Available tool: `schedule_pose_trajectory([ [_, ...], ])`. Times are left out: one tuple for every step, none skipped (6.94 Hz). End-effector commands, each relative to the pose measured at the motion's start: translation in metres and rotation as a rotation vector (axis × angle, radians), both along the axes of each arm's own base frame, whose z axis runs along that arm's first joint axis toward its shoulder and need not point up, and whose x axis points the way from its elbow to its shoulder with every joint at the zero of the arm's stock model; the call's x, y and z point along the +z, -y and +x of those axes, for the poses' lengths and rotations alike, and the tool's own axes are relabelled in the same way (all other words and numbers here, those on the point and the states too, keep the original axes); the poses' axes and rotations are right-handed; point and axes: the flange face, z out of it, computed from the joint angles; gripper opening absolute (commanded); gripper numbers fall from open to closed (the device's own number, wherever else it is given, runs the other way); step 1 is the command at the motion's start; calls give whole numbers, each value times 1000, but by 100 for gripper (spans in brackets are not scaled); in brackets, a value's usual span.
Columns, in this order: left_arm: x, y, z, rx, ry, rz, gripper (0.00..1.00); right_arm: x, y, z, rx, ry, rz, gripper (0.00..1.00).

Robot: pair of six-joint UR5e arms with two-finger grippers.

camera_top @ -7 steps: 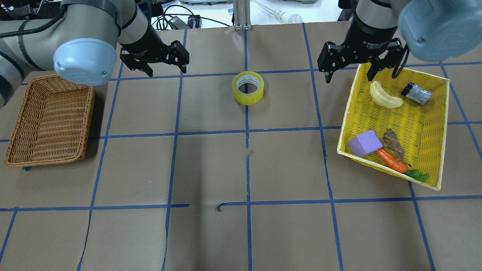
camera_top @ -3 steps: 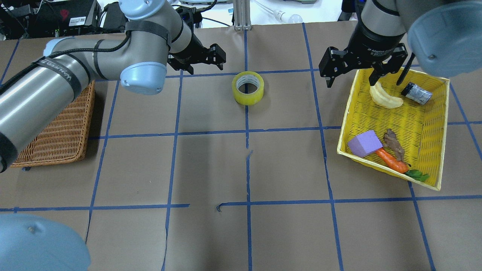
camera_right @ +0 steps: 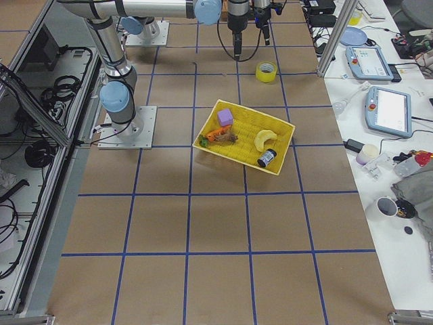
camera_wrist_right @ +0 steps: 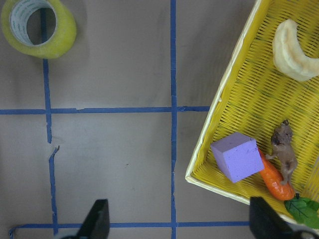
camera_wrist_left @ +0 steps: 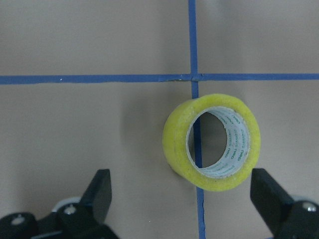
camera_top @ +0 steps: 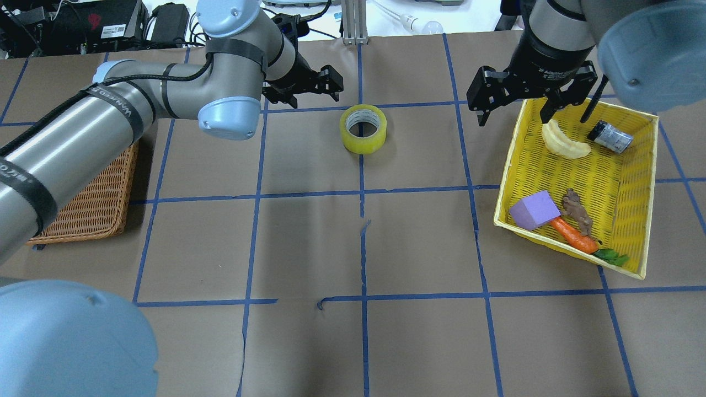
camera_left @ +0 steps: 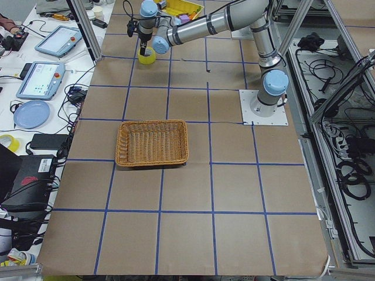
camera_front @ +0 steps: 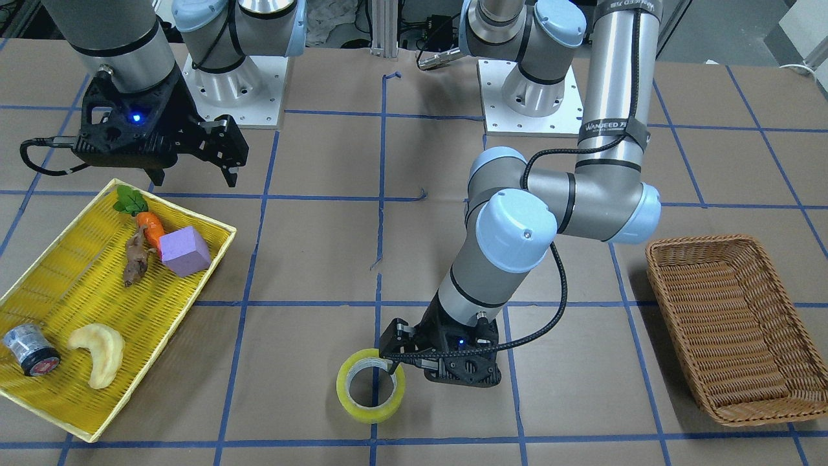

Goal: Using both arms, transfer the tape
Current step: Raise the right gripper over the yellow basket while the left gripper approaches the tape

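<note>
The tape (camera_top: 363, 128), a yellow roll with a white printed core, lies flat on the brown table at the far middle; it also shows in the front view (camera_front: 370, 386) and the right wrist view (camera_wrist_right: 39, 27). My left gripper (camera_top: 313, 99) is open and empty, just to the tape's far left. In the front view (camera_front: 411, 369) one finger overlaps the roll's rim. In the left wrist view the tape (camera_wrist_left: 212, 142) lies ahead, within the span of the open fingers (camera_wrist_left: 99, 189). My right gripper (camera_top: 513, 118) is open and empty, above the yellow basket's near left corner.
A yellow basket (camera_top: 504, 182) on the right holds a pale banana piece (camera_top: 562, 142), a black-capped jar (camera_top: 609, 136), a purple block (camera_top: 534, 209), a carrot (camera_top: 573, 236) and a brown figure (camera_top: 577, 210). A wicker basket (camera_top: 94, 204) sits on the left, partly under my left arm.
My left arm has swung right, from above the wicker basket to beside the tape, its gripper still open. My right gripper has barely shifted. The tape has not moved.
</note>
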Motion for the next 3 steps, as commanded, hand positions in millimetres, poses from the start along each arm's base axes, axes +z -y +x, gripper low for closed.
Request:
schedule_pose_trajectory([
  [-45, 13, -5, -3, 10, 48, 100, 0, 0, 0, 0, 0, 0, 100],
  [-58, 12, -10, -8, 10, 65, 100, 0, 0, 0, 0, 0, 0, 100],
  [-69, 8, -21, -21, 17, 82, 100, 1, 0, 0, 0, 0, -6, 100],
])
